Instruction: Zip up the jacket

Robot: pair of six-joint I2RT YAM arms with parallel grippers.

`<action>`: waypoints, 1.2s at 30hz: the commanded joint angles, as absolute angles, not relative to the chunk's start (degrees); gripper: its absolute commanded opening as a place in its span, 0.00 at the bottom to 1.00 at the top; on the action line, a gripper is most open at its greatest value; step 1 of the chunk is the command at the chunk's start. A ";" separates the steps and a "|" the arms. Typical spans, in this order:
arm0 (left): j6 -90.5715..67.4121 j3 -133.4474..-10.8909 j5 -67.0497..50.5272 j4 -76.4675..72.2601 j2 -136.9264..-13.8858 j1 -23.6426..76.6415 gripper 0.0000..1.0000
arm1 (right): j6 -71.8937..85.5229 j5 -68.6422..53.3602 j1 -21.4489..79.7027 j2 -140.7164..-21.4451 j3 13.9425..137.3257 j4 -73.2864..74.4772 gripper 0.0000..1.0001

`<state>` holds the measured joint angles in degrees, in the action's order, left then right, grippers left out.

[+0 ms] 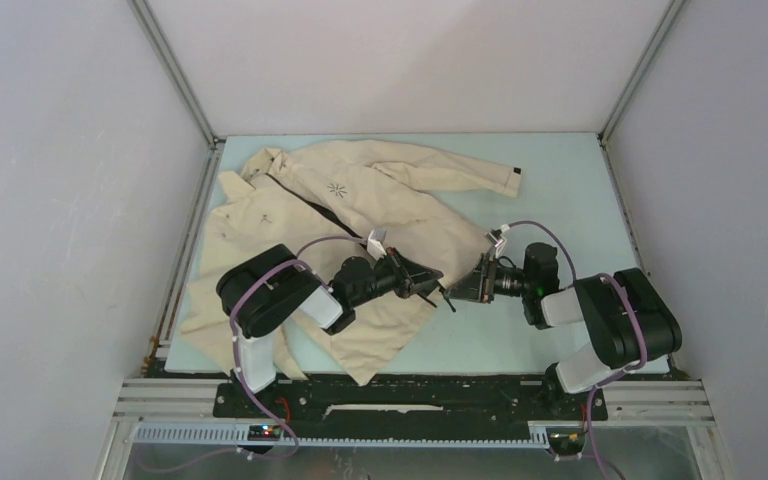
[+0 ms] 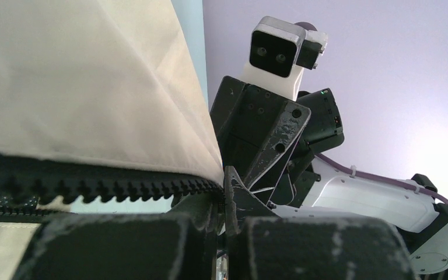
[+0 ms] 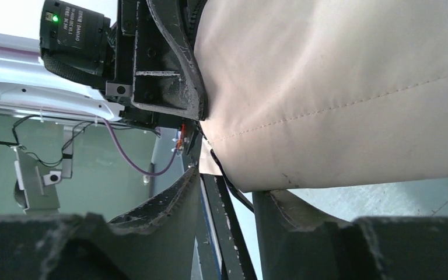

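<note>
Beige jacket (image 1: 380, 195) lies pinched at its zipper foot by left hand (image 1: 436, 289).

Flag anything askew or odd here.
The jacket lies rumpled and skewed toward the left side of the table, its lower left part seeming to spill past that edge. Its zipper teeth are bare and unjoined where the left gripper and right gripper meet at the hem.

Left gripper (image 1: 440, 293) tip-to-tip with right gripper (image 1: 463, 295)
</note>
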<state>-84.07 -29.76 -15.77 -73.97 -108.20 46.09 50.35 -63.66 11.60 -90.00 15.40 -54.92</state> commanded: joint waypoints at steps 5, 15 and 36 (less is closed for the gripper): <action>-84.19 -29.41 -18.08 -72.98 -104.08 46.12 0.00 | 36.95 -58.08 13.50 -81.29 20.03 -36.06 0.46; -83.43 -30.13 -19.34 -62.43 -98.86 46.15 0.00 | 29.31 -52.71 17.08 -75.84 22.24 -25.79 0.51; -83.67 -29.31 -19.54 -63.24 -99.89 46.12 0.00 | 29.65 -55.36 16.32 -75.54 22.18 -27.58 0.11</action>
<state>-84.03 -29.76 -17.32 -61.80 -101.10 45.95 29.95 -54.61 16.69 -75.99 20.86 -25.39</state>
